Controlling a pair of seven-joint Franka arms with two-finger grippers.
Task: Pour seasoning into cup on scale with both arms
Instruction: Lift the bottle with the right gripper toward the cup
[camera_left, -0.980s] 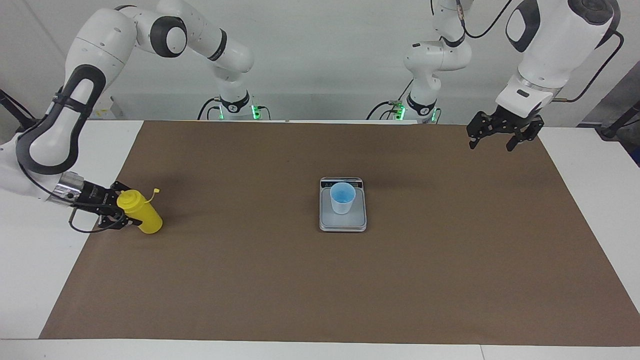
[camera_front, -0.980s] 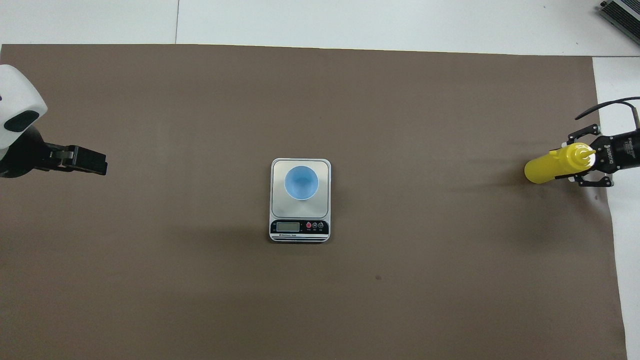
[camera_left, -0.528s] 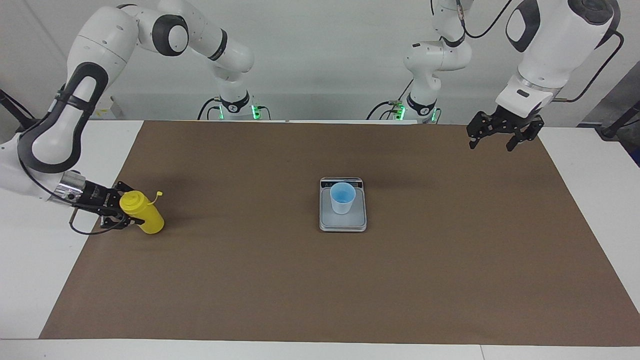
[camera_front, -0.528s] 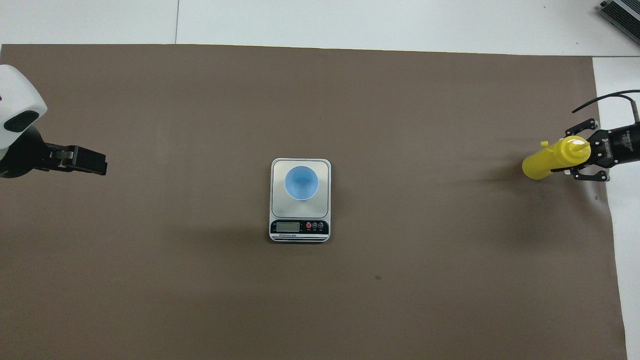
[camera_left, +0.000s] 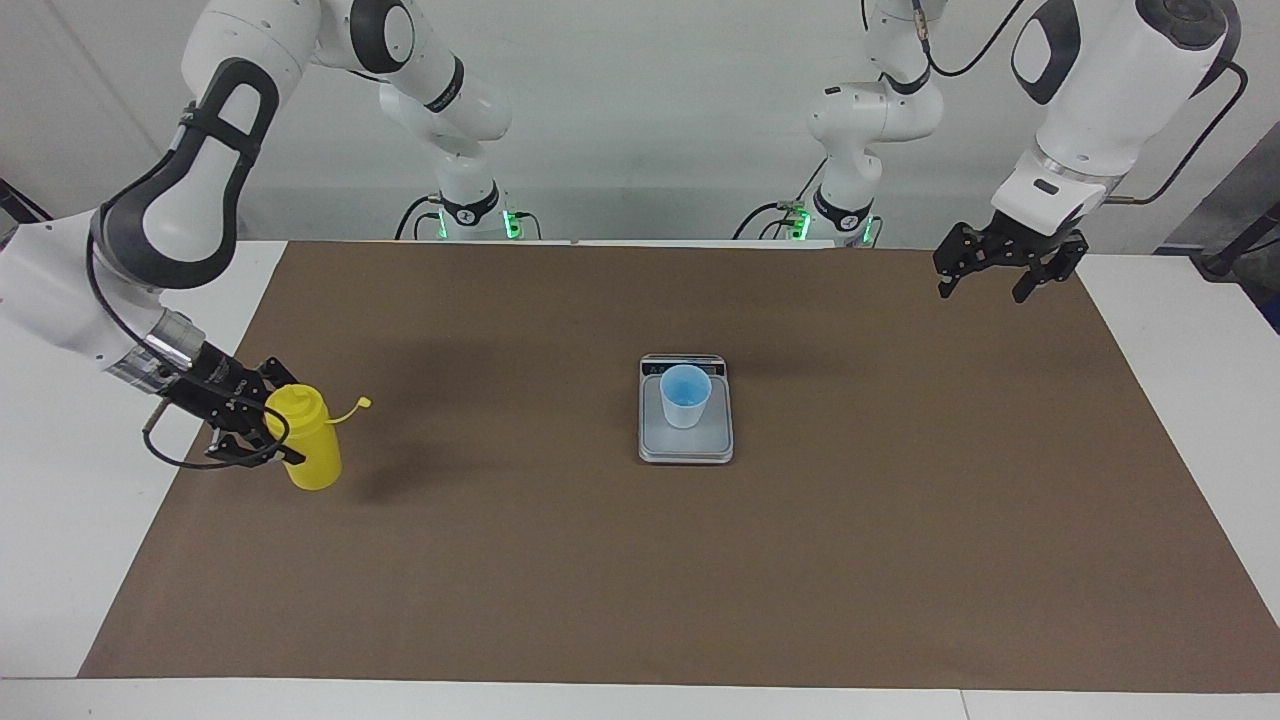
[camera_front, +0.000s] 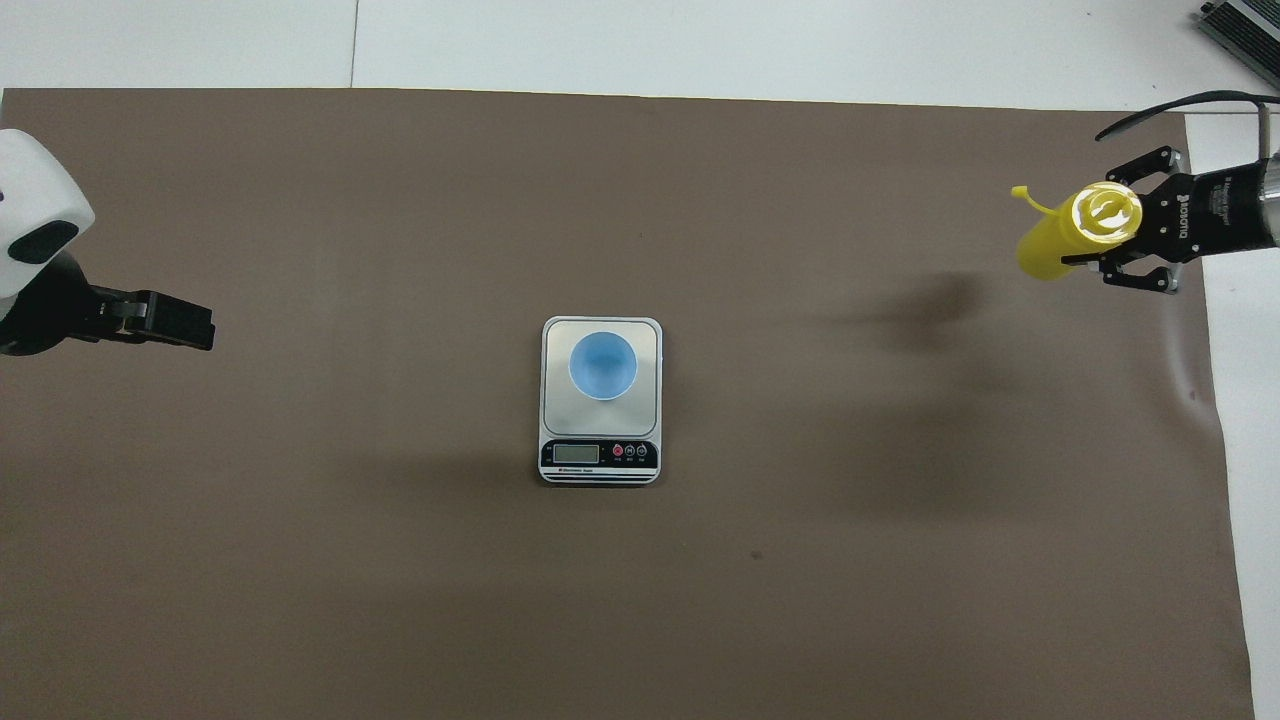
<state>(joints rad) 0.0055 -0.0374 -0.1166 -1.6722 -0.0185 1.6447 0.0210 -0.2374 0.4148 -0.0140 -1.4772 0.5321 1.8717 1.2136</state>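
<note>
A silver-grey kitchen scale (camera_left: 686, 420) sits at the middle of a brown mat (camera_left: 640, 560), its dark display strip on the edge nearer the robots. A small light blue cup (camera_left: 685, 396) stands upright on its weighing plate, mouth open to the ceiling. Well away from the scale, toward the right arm's end of the table, the right gripper (camera_left: 262, 430) is clamped around the upper part of a bright yellow squeeze bottle (camera_left: 305, 438). The bottle appears lifted well above the mat, its long axis close to upright, its small cap dangling on a thin tether on the side toward the scale. From this bottle the cup lies sideways along the table, so I judge the bottle must travel toward the scale before tipping. The left gripper (camera_left: 1003, 268) waits with fingers spread, holding nothing, above the mat's corner toward the left arm's end, also well apart from the scale.
</note>
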